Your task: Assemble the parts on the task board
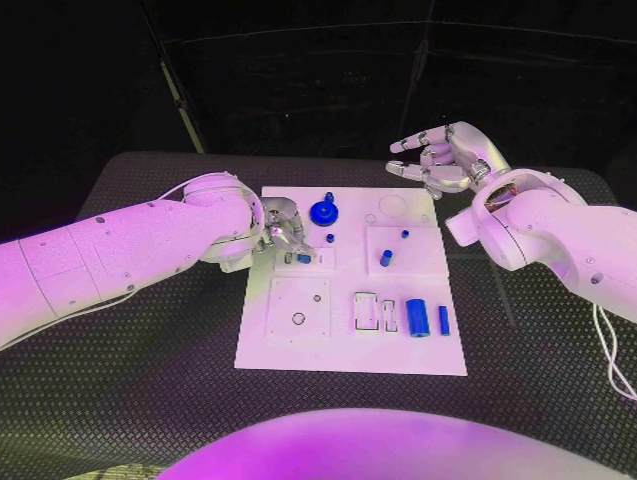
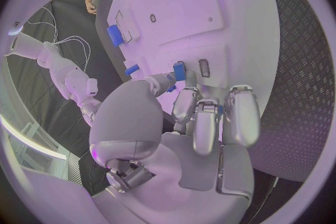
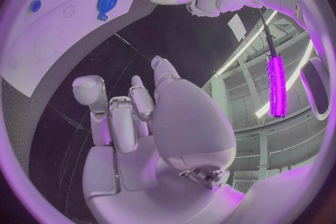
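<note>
left hand (image 1: 282,232) reaches over the task board's (image 1: 297,345) left edge, fingers curled down pinching a small blue part (image 1: 304,258); right hand (image 1: 445,158) hangs raised beyond the board's far right corner, fingers loosely spread, holding nothing

One board (image 1: 350,345), two hands, and about eight blue parts: one gear (image 1: 325,212), one cylinder (image 1: 418,318), six smaller pieces.

A black table (image 1: 549,360) with a textured mat surface lies beneath everything, dark surroundings behind it.

White rounded arms (image 1: 131,250) – silver hands (image 1: 445,160) – thin white cables (image 1: 614,365).
</note>
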